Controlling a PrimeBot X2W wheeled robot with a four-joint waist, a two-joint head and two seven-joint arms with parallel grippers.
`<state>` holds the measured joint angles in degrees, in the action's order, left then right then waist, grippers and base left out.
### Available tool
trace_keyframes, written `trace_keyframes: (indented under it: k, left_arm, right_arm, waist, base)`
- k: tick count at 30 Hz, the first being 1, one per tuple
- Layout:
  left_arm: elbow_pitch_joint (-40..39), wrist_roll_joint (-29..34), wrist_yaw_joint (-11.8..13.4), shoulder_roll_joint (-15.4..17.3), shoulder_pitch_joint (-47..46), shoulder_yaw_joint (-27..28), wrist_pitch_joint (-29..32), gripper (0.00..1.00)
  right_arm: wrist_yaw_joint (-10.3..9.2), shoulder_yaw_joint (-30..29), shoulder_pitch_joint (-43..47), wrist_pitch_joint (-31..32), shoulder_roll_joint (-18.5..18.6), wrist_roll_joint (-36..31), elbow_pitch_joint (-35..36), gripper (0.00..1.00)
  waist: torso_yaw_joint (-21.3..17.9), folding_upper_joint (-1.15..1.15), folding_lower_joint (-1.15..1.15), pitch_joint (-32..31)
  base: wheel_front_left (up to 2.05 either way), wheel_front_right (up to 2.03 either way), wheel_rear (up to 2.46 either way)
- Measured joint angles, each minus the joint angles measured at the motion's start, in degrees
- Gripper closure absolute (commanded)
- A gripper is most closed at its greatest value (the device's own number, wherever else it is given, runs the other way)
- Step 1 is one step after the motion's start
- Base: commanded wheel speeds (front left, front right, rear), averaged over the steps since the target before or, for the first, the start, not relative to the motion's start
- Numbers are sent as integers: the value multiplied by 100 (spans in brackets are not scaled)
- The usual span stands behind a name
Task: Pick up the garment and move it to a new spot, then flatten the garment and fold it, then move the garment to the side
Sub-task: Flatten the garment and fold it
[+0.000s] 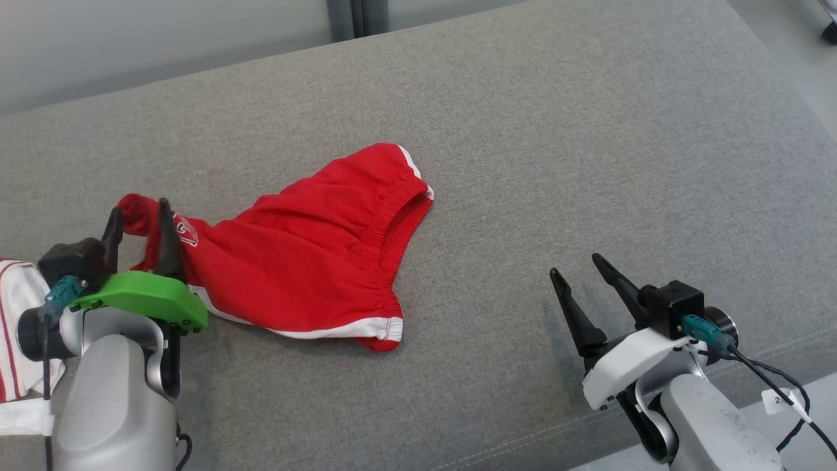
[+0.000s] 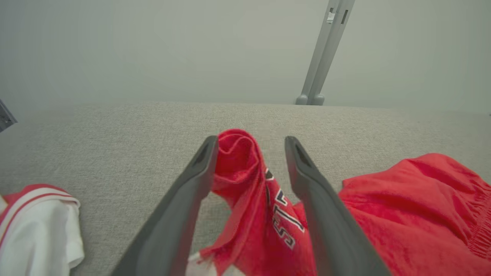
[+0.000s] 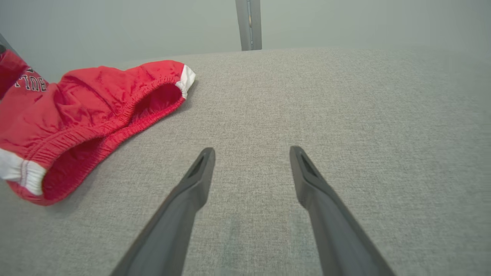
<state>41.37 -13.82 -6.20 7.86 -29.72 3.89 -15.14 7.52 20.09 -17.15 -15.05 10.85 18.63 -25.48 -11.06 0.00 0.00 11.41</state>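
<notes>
The garment (image 1: 307, 255) is a pair of red shorts with white trim and a printed logo, lying crumpled on the grey cushion left of centre. One bunched red end (image 2: 239, 172) stands up between the fingers of my left gripper (image 1: 138, 226), whose jaws are apart, so the cloth sits loose between them. The left wrist view shows the left gripper (image 2: 251, 147) open around that fold. My right gripper (image 1: 579, 268) hovers open over bare cushion to the right of the shorts, holding nothing. In the right wrist view the garment (image 3: 76, 115) lies to the left of the right gripper (image 3: 251, 157).
A white garment with red stripes (image 1: 16, 327) lies at the far left edge, beside my left arm, and also appears as the white garment (image 2: 38, 226) in the left wrist view. The grey cushion (image 1: 556, 163) stretches wide to the right. A grey post (image 1: 356, 16) stands behind it.
</notes>
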Motion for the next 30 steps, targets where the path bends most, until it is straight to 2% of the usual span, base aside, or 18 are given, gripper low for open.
trace_keyframes:
  k: [7, 13, 18, 23, 30]
  left_arm:
    - [-344, 287, 14, -272, 158, 98, 0, 0]
    - [-962, 327, -75, -468, 482, -122, -2, 0]
    - [-1475, -74, -93, -491, 855, -845, -3, 0]
    - [-1887, -495, -107, -495, 1159, -1524, -3, 0]
    - [-2341, -623, -80, -499, 1387, -2260, -3, 0]
  right_arm:
    - [0, 2, 1, 1, -35, 4, 130, 0]
    - [0, 247, -165, 1, -73, 100, 167, 0]
    - [-2, 471, -417, 1, -119, 220, -172, 0]
    - [-1, 405, -666, 0, -215, 477, -571, 0]
    - [-3, 353, -883, 1, -248, 803, -1439, 0]
  waist:
    - [115, 0, 0, 84]
    - [526, 0, 0, 56]
    - [1099, 0, 0, 1]
    - [1617, 0, 0, -17]
    - [2353, 0, 0, -10]
  base:
    - [0, 0, 0]
    - [0, 0, 0]
    - [0, 0, 0]
    - [0, 0, 0]
    - [0, 0, 0]
